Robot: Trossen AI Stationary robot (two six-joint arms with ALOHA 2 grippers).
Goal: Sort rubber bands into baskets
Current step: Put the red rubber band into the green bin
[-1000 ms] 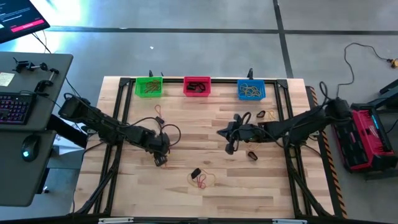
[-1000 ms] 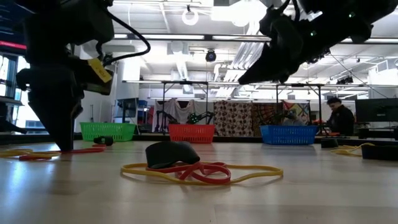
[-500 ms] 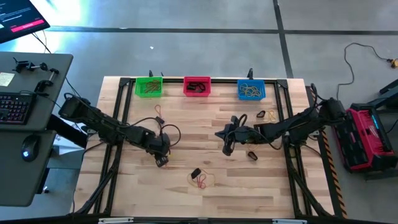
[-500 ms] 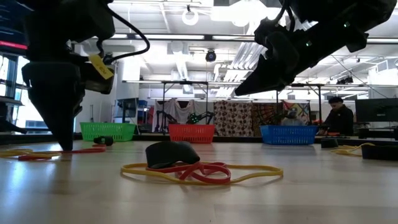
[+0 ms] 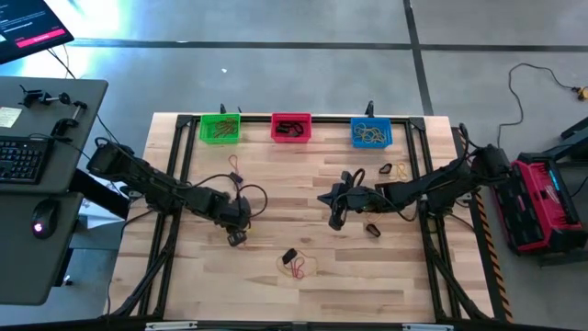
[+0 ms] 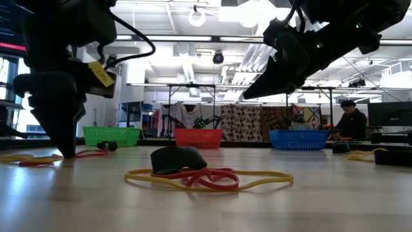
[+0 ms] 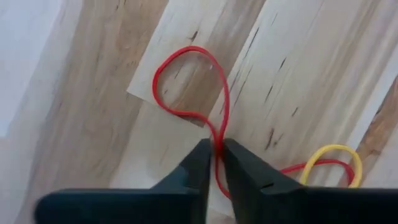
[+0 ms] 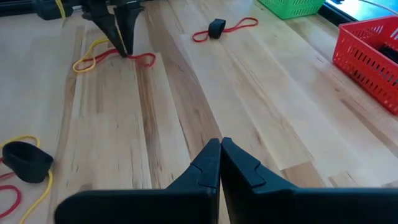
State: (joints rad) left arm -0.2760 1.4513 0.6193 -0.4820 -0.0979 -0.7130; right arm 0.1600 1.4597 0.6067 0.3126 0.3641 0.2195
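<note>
Jaws of the left gripper stand pinched nearly together on a red rubber band lying flat on the table, with the tips down at the wood in the left half; jaws of the right gripper are fully closed on nothing, hanging above the table near its middle right. Along the far edge sit three baskets in a row: the green basket at left, the red basket in the middle and the blue basket at right, each with bands in it. Just beside the pinched red band lies a yellow rubber band, overlapping another red loop. Near the front edge, a black band rests on a tangle of red and yellow bands. A few more loose bands lie below the blue basket.
</note>
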